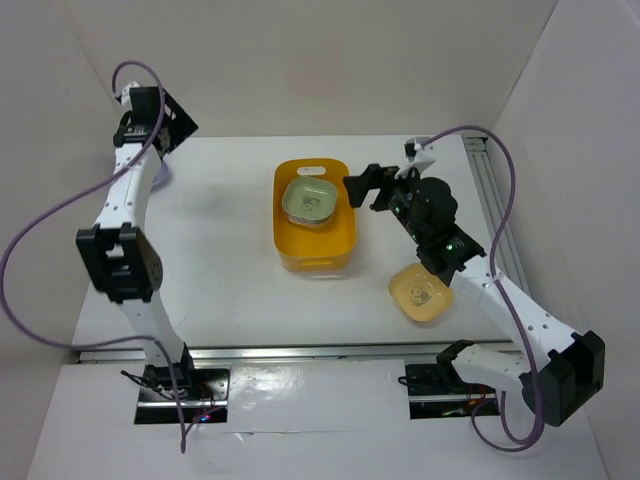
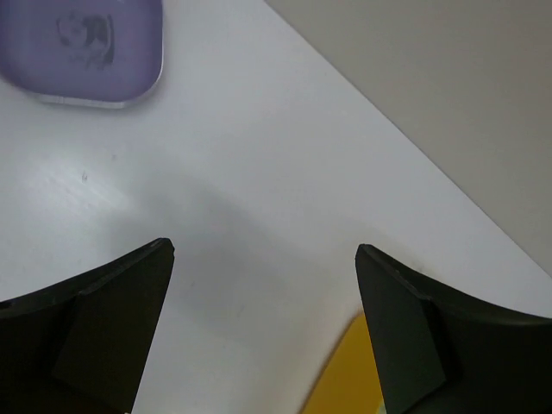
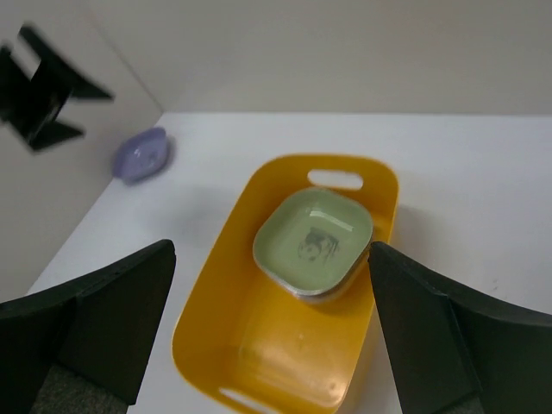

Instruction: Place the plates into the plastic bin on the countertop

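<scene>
The yellow-orange plastic bin stands mid-countertop and shows in the right wrist view. A green plate lies in its far end, with a grey rim showing under it. A pale yellow plate lies on the countertop right of the bin, partly under my right arm. A lilac plate lies near the far left corner. My right gripper is open and empty above the bin's right rim. My left gripper is open and empty near the lilac plate.
White walls close in the countertop at the back and both sides. A metal rail runs along the right edge. A yellow-orange edge shows at the bottom of the left wrist view. Purple cables loop off both arms.
</scene>
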You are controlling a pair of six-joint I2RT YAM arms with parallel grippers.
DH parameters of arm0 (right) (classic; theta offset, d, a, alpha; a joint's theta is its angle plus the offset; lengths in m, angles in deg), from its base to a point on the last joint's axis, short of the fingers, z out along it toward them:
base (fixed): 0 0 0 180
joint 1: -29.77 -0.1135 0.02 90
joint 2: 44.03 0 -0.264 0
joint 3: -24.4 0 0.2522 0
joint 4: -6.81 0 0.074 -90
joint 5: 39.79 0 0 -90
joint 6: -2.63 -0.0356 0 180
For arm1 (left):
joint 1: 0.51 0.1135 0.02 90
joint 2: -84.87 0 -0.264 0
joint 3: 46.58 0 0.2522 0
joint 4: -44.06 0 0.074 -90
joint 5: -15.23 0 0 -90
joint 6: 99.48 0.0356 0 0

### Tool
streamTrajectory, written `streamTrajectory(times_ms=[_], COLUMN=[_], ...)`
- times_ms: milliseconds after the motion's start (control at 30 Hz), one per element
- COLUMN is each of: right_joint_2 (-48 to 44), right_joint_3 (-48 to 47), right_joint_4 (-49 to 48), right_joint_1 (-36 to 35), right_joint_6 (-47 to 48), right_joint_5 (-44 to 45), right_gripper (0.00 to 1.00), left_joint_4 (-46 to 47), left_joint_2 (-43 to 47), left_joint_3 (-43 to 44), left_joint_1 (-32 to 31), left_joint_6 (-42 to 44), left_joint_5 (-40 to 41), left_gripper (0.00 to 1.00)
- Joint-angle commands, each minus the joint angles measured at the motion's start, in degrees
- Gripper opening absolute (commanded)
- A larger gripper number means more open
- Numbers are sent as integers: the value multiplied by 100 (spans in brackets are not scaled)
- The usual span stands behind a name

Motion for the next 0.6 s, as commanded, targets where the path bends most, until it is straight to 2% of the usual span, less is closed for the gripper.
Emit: streamTrajectory(times_ms=[0, 33, 67, 100, 167, 233, 333, 567], right_joint_2=[-281, -394, -396, -483, -544, -545, -492, -168], right_joint_3=[588, 990, 1203, 1414, 1828, 1961, 1961, 2014], right_joint_4=[200, 41, -161, -529, -742, -743, -690, -937], right_joint_1=[-9, -9, -156, -236, -569, -763, -975, -1151], right_joint_6=[-409, -872, -1068, -1191, -1263, -1210, -1017, -894], right_joint_5=[-675, -807, -895, -974, -941, -390, -219, 61], right_gripper=[100, 100, 100, 100, 100, 100, 100, 100], left_joint_4=[10, 9, 9, 9, 280, 579, 1036, 1310], left_joint_2=[-1474, -1844, -2465, -2672, -2770, -2841, -3085, -3727], left_joint_3=[2088, 2515, 2885, 3236, 3030, 2505, 2247, 2509], left_joint_1=[272, 324, 325, 403, 736, 982, 984, 1036], left_joint_6=[1086, 1680, 1947, 2106, 1829, 1651, 1738, 1897], left_joint_5=[-278, -182, -76, -145, -320, -479, -540, -830], left_gripper=[100, 100, 100, 100, 100, 100, 100, 100])
